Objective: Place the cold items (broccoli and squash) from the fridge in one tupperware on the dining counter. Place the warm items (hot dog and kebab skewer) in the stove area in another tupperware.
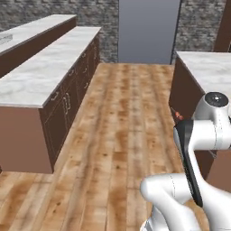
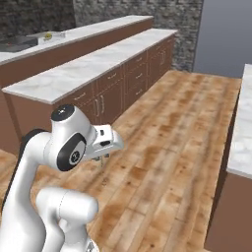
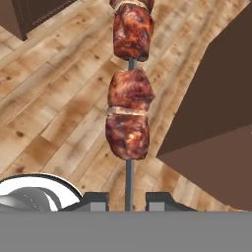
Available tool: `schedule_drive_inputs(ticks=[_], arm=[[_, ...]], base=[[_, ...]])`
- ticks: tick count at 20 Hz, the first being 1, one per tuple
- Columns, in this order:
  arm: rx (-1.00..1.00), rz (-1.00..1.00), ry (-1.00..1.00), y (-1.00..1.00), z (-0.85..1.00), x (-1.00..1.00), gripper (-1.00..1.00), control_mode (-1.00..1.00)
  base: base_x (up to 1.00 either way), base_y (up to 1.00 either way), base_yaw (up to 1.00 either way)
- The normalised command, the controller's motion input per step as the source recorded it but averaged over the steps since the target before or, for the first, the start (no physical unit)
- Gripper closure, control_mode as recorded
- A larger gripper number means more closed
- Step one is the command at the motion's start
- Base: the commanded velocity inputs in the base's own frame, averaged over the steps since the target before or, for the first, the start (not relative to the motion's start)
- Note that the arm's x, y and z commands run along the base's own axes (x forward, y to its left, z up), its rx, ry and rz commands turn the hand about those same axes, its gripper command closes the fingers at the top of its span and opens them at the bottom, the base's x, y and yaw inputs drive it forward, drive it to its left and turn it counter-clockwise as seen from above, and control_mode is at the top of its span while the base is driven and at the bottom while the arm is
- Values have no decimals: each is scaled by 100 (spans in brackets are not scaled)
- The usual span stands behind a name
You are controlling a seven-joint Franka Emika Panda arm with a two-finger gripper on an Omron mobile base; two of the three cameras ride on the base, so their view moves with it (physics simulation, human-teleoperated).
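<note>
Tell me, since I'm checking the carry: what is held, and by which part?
The kebab skewer, gripped by the fingers at the bare end of its metal stick, below the meat chunks.

We see the gripper (image 3: 129, 201) closed on the grey stick of the kebab skewer (image 3: 129, 88), whose browned meat chunks run up the view. Beneath it lies the wooden plank floor (image 3: 54, 108), with a brown cabinet side (image 3: 216, 128) at right.

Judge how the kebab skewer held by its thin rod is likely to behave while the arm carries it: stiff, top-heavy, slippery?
The kebab skewer looks stiff: its grey rod runs straight. With the meat chunks far from the shut pincer, it is probably end-heavy and may pivot or swing. The thin, smooth rod could slip.
</note>
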Motion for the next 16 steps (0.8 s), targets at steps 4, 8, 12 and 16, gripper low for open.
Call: schedule_drive_inputs(ticks=[4,8,12,16], arm=[[0,0,0,0,0,0,100,100],[0,0,0,0,0,0,100,100],[0,0,0,0,0,0,100,100],[0,0,0,0,0,0,100,100]], base=[[59,100,-11],[33,100,-12],[2,100,-6],[0,100,-3]])
